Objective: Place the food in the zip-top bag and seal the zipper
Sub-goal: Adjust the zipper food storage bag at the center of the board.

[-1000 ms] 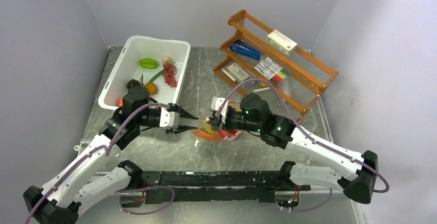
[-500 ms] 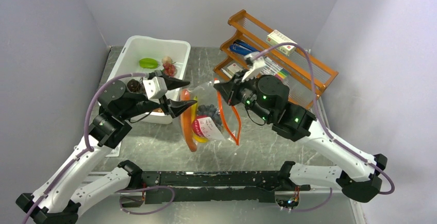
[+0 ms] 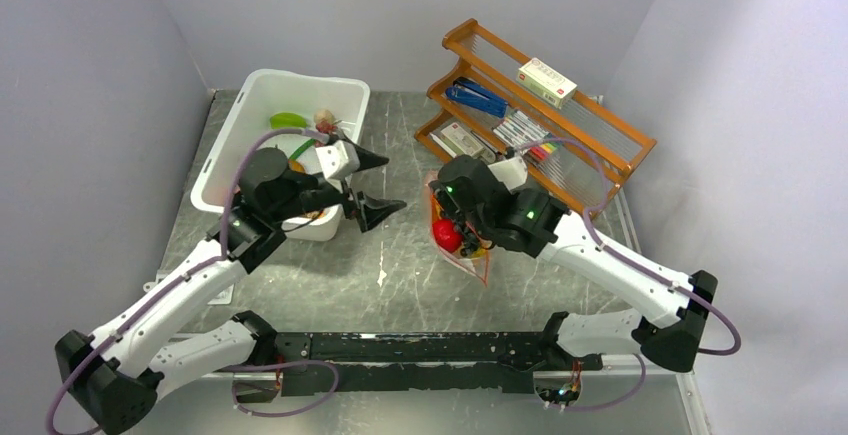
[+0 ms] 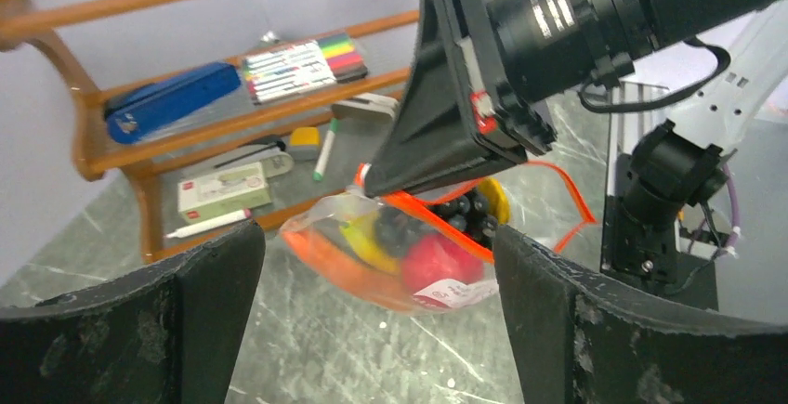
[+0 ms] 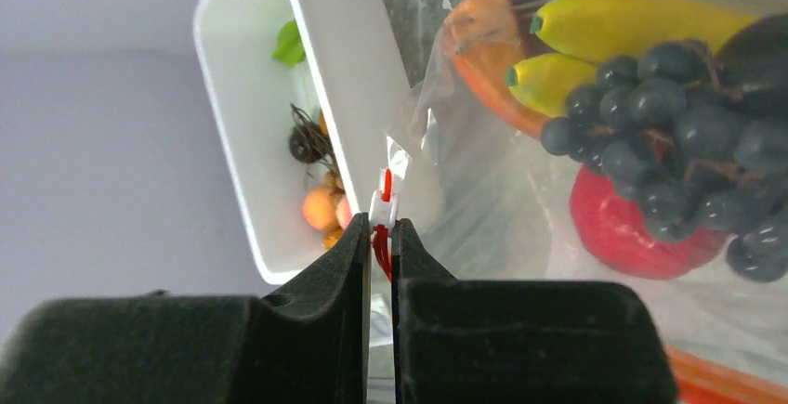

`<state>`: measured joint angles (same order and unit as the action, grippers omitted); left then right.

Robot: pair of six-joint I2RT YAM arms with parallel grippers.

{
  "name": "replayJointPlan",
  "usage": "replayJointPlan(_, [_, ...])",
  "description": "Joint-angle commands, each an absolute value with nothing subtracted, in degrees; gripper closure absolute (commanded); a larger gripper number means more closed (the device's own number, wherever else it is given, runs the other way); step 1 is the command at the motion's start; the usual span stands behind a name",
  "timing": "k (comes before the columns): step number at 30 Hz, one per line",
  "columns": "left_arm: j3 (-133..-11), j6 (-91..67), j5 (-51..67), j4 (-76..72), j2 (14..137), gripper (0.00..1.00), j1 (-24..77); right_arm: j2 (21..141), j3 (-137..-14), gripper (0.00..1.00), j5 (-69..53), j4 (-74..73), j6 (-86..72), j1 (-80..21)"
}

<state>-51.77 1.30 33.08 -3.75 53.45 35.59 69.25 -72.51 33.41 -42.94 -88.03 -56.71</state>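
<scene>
Your right gripper (image 5: 381,226): pinching orange-red zipper (image 5: 384,192) of clear plastic zip-top bag (image 4: 321,229).
Bag: hangs, mouth uppermost.
Your left gripper (image 3: 391,181): spread.

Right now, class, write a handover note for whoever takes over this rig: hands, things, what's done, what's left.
Left hand: open, empty, apart from the zip-top bag.
Right hand: shut on the white slider of the zipper.
The zip-top bag holds bananas, grapes and a red fruit.
Done: those are bagged.
Left: the zipper gapes along nearly its whole length; finish sealing.
</scene>
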Motion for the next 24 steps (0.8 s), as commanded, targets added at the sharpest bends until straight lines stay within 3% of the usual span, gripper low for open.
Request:
replayJointPlan(1, [-49.46,1.98,29.03,-10.48,54.51,0.08,40.81,67.44,-71.23,1.00,38.53,-43.04,-107.43,-56.91])
replayJointPlan(9, [-47.32,-0.32,10.86,-16.99,60.09,0.10,51.07,70.03,-73.17,1.00,44.02,-39.66,-113.96,-56.88])
replayJointPlan(17, [-45.40,-12.73,-8.98,-25.03,64.65,0.17,57.13,70.18,-72.83,1.00,48.49,-35.49,-113.71,-56.93])
replayJointPlan(21, [-46.02,-14.54,-10.29,-25.41,67.85,0.16,58.81,69.91,-72.99,1.00,49.66,-36.73,-114.20,-56.89])
replayJointPlan(24, [-47.27,-13.53,-12.69,-22.50,70.47,0.23,59.45,69.27,-72.45,1.00,49.65,-37.23,-114.30,-56.93])
